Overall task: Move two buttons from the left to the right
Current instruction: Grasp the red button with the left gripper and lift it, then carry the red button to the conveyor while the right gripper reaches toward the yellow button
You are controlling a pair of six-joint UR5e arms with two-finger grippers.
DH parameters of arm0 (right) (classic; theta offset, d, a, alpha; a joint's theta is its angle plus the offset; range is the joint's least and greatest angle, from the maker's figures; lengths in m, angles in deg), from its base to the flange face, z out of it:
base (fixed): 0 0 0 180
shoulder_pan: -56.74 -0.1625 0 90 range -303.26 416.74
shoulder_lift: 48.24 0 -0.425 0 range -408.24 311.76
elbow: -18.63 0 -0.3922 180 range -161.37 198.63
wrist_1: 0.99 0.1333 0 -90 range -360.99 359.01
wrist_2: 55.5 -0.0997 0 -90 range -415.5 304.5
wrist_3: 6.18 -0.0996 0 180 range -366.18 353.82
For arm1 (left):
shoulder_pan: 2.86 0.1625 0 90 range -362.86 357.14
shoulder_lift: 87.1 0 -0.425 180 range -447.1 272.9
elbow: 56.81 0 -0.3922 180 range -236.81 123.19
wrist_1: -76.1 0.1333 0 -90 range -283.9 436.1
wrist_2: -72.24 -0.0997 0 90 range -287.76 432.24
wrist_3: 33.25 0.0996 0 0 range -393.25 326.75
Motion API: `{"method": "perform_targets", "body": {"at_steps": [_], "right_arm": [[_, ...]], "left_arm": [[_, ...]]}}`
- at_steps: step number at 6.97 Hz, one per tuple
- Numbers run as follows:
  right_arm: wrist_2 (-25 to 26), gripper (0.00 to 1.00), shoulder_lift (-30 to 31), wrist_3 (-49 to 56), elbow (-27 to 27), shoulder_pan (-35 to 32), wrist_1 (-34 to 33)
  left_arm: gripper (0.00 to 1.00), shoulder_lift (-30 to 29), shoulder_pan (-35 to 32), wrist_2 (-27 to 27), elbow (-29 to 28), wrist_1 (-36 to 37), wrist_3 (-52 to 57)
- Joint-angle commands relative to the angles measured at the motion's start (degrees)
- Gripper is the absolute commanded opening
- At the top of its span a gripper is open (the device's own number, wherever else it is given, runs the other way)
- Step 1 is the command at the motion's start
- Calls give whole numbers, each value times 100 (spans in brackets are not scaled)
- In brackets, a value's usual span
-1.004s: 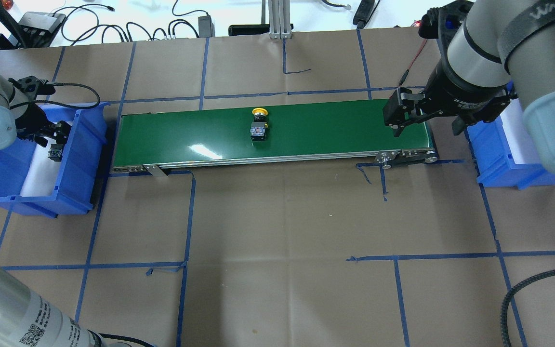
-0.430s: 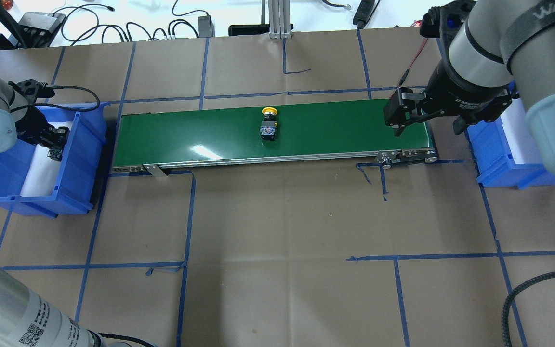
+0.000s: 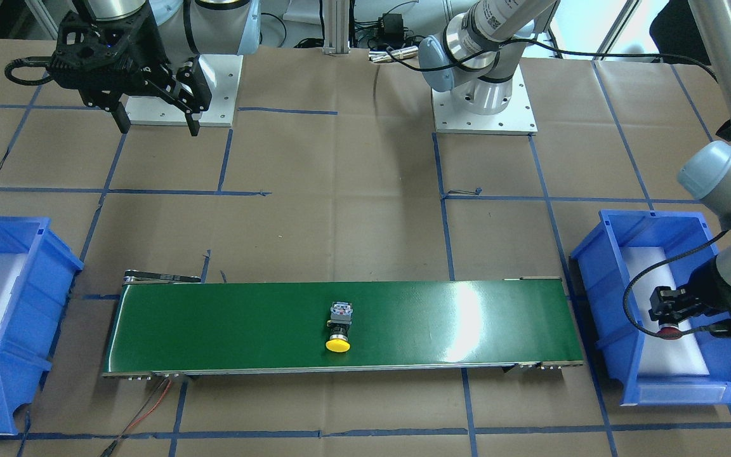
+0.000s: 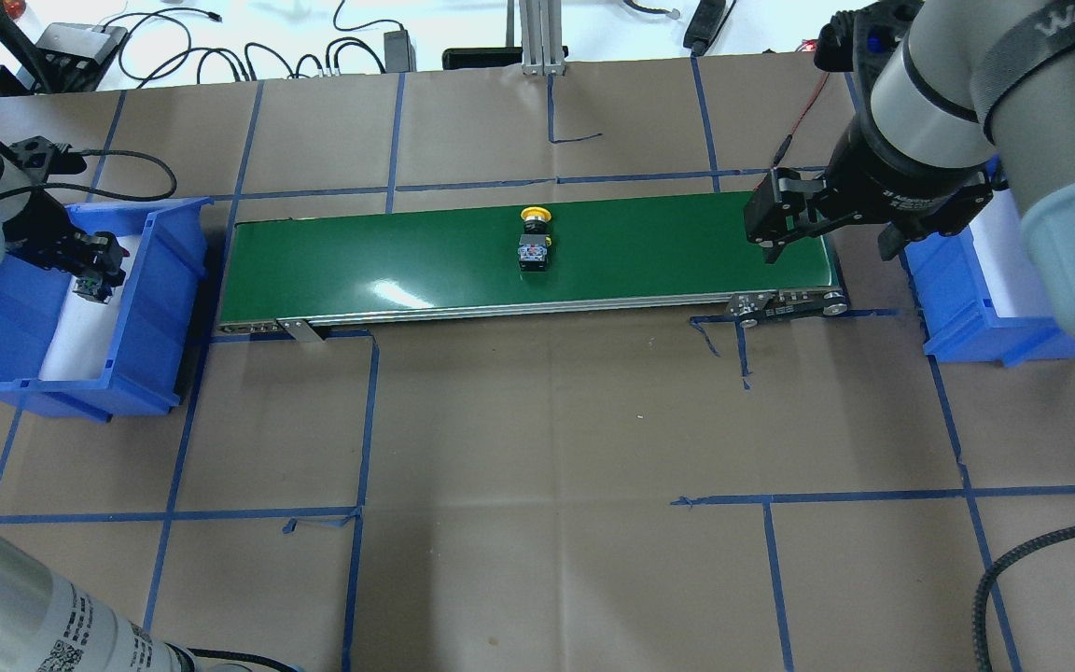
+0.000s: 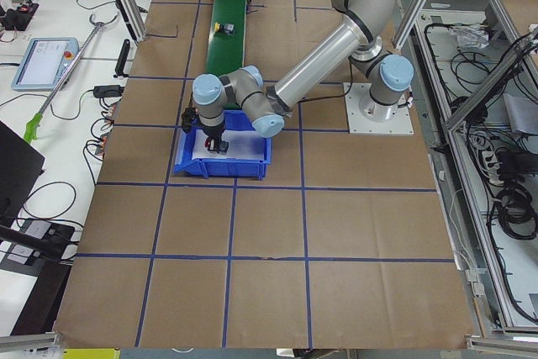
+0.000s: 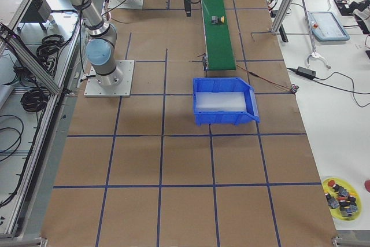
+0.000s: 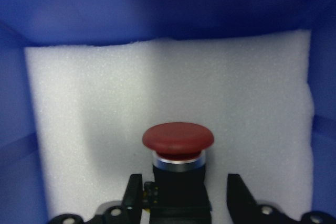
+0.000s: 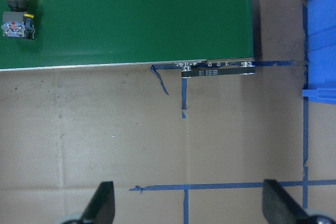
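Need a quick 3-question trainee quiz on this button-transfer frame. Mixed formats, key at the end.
1. True or false: the right arm's two-finger gripper hovers open and empty.
2. The yellow-capped push-button lies on: A) brown paper; B) the green conveyor belt; C) white foam.
3. Fill in: inside the blue plastic bin, the left gripper straddles a second push-button whose mushroom cap is ____.
Key: 1 true; 2 B; 3 red.
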Motion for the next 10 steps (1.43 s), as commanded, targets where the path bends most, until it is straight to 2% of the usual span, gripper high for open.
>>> {"method": "perform_targets", "body": {"at_steps": [1, 3, 4, 6, 10], "right_arm": [[0, 100, -6, 0, 7, 0, 0], [0, 100, -6, 0, 7, 0, 0], [0, 100, -7, 0, 7, 0, 0], [0, 100, -15, 0, -2, 0, 0], [0, 100, -77, 9, -20, 0, 8]], "left_arm": [[0, 524, 16, -25, -375, -1078, 20], [0, 999, 7, -25, -911, -2342, 3], [0, 1123, -10, -16, -1001, -2523, -145], [0, 1089, -124, 81, -1010, -2464, -732], [0, 1185, -1887, -15, -1002, -2366, -2989]]}}
